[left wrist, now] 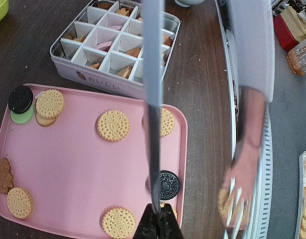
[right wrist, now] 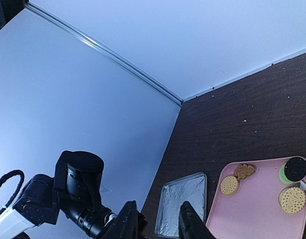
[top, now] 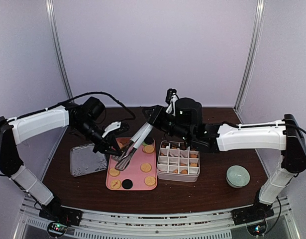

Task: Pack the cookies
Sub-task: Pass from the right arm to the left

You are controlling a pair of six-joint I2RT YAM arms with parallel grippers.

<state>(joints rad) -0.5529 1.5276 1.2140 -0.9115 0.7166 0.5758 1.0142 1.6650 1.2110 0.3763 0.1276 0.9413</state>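
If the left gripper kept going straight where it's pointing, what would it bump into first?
The left gripper, jaws shut on the metal tongs, points down at the pink tray. Probably the black cookie first, though depth is unclear.

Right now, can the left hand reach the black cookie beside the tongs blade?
Probably yes: the black cookie lies bare on the pink tray just ahead of the left hand, which is shut on the tongs.

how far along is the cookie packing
Started, not close. Done: several cells of the divided box hold cookies, while others look empty. In hand: the left claw is shut on the tongs above the pink tray. Left: roughly ten cookies lie on that tray, waiting to go into the box.
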